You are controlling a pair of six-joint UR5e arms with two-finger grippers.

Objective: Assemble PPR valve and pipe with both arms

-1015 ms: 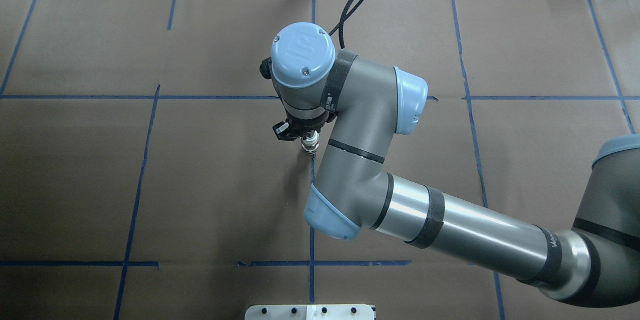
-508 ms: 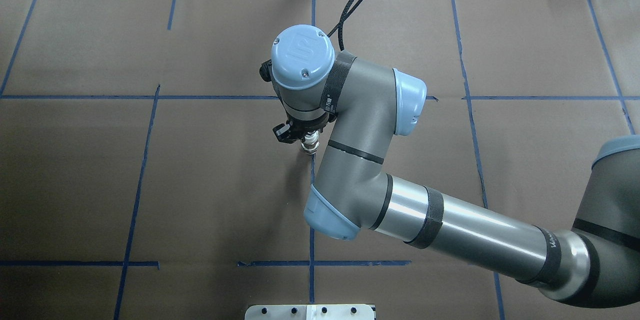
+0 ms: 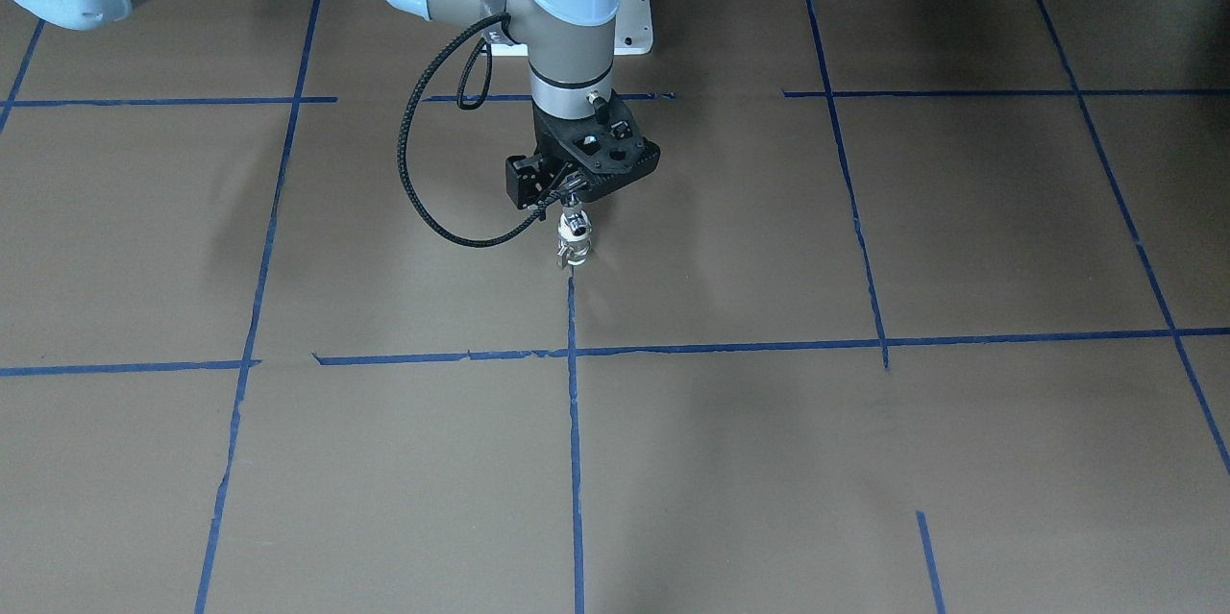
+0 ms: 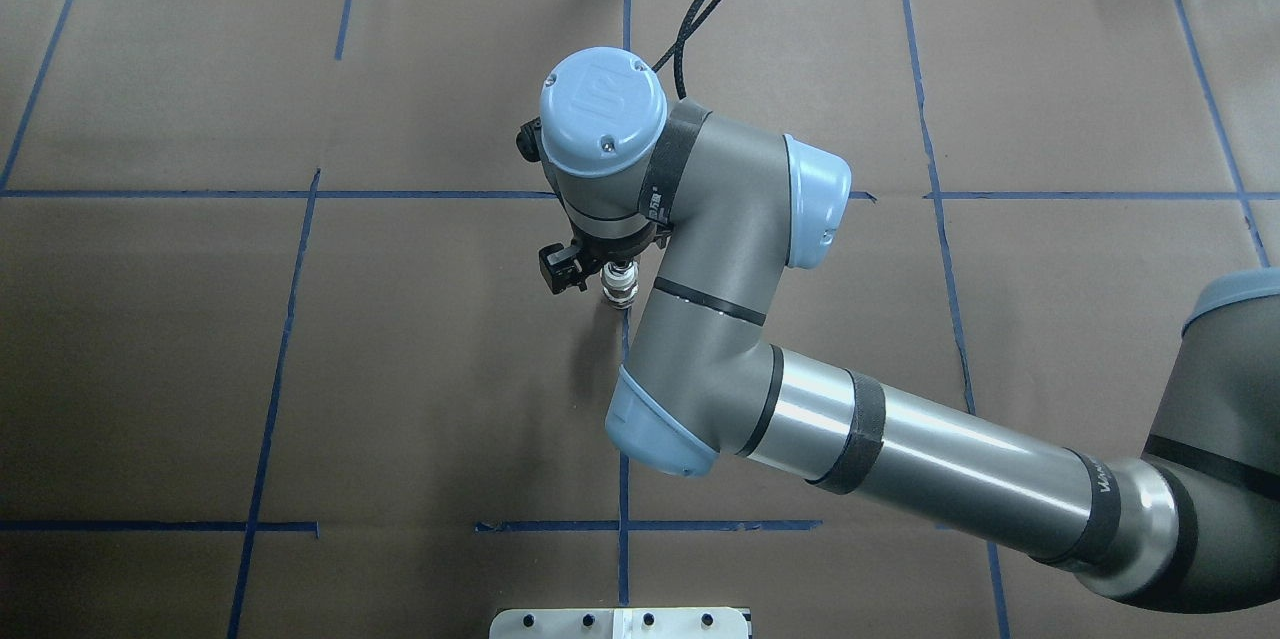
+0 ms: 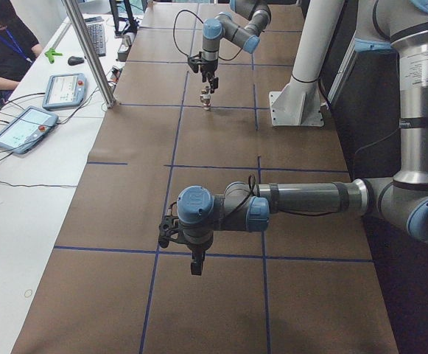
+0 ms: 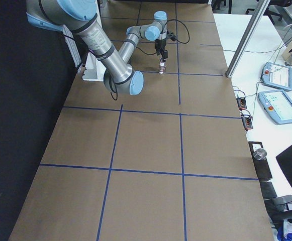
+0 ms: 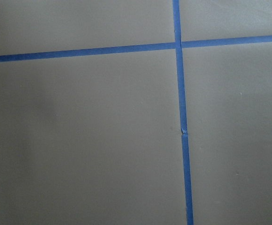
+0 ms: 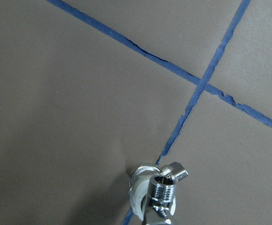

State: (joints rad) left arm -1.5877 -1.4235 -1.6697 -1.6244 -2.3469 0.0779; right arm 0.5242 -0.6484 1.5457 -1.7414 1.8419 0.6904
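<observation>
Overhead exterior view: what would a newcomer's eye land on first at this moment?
The big grey right arm reaching in from the right dominates. Its right gripper points straight down at mid-table and has just let go of the tiny PPR valve, upright over a blue tape line. In the exterior left view, the left arm hovers far off over plain brown paper, with the left gripper near no part.

Brown paper (image 3: 865,460) with blue tape lines (image 3: 574,422) is observed beneath the right gripper (image 3: 574,210); a white pedestal (image 3: 636,18) is noted behind it.
</observation>
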